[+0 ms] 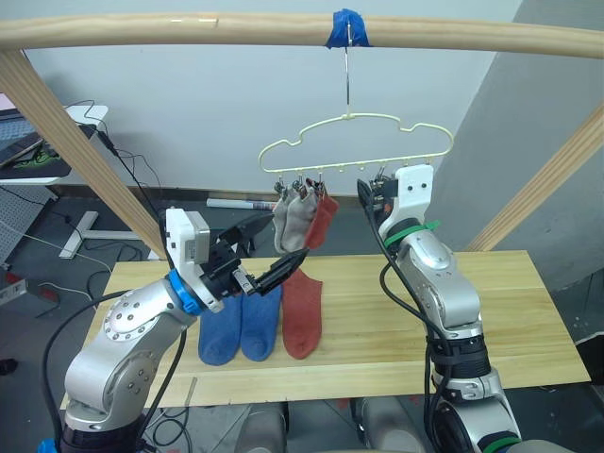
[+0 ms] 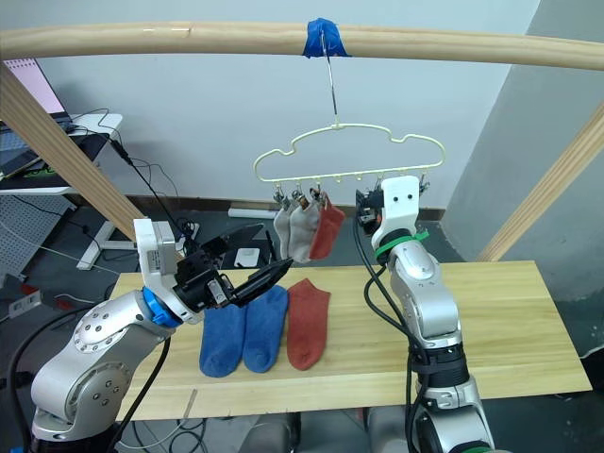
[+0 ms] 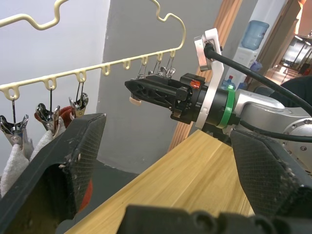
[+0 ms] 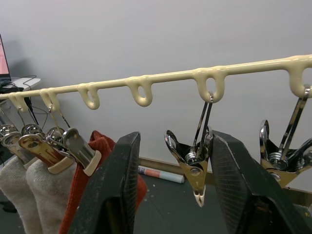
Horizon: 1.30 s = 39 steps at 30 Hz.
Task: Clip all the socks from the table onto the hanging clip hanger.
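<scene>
**Operator:** Where do the socks sit relative to your grippers?

**Observer:** You have three socks on the table [image 1: 510, 311]: two blue socks [image 1: 241, 326] side by side and a red sock [image 1: 302, 316] just right of them, all left of centre. Your left gripper [image 1: 269, 255] hovers above the far ends of the blue ones, not touching them, its two fingers spread apart with nothing between them. Three more already hang from the hanger [image 1: 354, 142]: two grey socks [image 1: 294, 217] and a hung red sock [image 1: 323, 219], bunched at the hanger's left end, just beyond and above your left fingertips.

**Operator:** And the right gripper?

**Observer:** Your right gripper [image 4: 170, 190] is raised to the hanger's clip row, right of the hung socks. Its fingers stand apart, and an empty clip [image 4: 192, 163] dangles between them; I cannot tell whether either finger touches it. Another free clip [image 4: 285, 156] hangs just right of that one.

**Operator:** What else is around?

**Observer:** The hanger's hook hangs on a round wooden rail [image 1: 189, 28] at a patch of blue tape [image 1: 347, 28]. Slanted wooden posts [image 1: 85, 151] prop the rail at both sides. Cables [image 1: 123, 160] trail on the floor at far left.

**Operator:** Anything in the way?

**Observer:** The hung socks dangle close over the far end of the red sock on the table, and your left fingers reach in right beneath them.
</scene>
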{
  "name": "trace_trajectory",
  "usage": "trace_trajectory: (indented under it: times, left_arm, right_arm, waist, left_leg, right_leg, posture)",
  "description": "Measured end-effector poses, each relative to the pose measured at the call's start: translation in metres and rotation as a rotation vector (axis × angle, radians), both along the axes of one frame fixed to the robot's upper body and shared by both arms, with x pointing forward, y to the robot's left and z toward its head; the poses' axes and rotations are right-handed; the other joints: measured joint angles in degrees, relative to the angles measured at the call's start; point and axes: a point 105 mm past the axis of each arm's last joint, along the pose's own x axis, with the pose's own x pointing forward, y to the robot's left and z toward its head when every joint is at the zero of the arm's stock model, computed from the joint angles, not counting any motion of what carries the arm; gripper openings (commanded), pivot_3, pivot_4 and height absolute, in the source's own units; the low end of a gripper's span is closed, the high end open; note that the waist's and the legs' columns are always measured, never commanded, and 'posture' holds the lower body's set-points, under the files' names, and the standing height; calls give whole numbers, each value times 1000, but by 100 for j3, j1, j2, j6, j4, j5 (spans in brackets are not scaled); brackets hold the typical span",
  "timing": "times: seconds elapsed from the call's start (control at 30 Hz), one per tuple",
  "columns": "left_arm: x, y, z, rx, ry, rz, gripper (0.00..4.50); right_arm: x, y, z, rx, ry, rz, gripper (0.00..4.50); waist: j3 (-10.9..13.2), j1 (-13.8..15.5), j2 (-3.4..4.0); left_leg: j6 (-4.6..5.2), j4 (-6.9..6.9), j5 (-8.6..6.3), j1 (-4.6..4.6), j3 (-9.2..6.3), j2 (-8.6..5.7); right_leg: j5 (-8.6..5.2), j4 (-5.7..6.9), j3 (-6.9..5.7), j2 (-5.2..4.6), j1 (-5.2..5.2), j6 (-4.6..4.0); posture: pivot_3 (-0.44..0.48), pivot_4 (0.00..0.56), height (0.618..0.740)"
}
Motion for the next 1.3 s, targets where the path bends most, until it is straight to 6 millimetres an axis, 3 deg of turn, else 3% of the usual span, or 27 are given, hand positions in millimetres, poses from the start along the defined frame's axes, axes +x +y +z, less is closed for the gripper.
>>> trace_trajectory:
  times: [0.6,0.7,0.87,1.17,1.27,1.3]
  left_arm:
    - [0,-2,0,-1,-1,-4,4500]
    - [0,-2,0,-1,-1,-4,4500]
    - [0,-2,-1,-2,0,-3,4500]
    - [-1,-4,-4,0,12,-7,4500]
    - [-1,-4,-17,57,36,9,4500]
    - [1,-2,-32,119,62,30,4500]
  right_arm:
    - [1,2,2,20,-1,2,2182]
    - [1,2,2,21,-1,2,1556]
    - [1,1,3,20,-3,0,74]
    - [1,-3,3,10,-6,0,16]
    - [1,-3,2,16,9,42,16]
    - [1,-4,1,-8,35,91,16]
  waist:
    - [0,-1,0]
    - [0,0,0]
    - [0,0,0]
    - [0,0,0]
    - [-1,-6,1]
    - [0,-6,3]
  left_leg:
    - [0,-1,0,0,0,1]
    - [0,-1,0,0,0,1]
    - [0,-1,0,-1,0,1]
    - [0,-1,0,-2,0,1]
    - [0,-3,0,-1,1,2]
    - [0,-3,0,0,3,0]
  right_leg:
    - [0,0,0,0,-1,0]
    - [0,-1,0,1,-1,0]
    - [0,0,0,1,-2,0]
    - [0,-1,0,1,-2,0]
    - [0,-1,1,2,-2,0]
    - [0,-1,3,1,-2,0]
  posture:
    - [-44,181,740]
    - [-44,181,740]
    - [-42,183,740]
    - [-51,179,740]
    - [-58,176,740]
    - [-58,176,740]
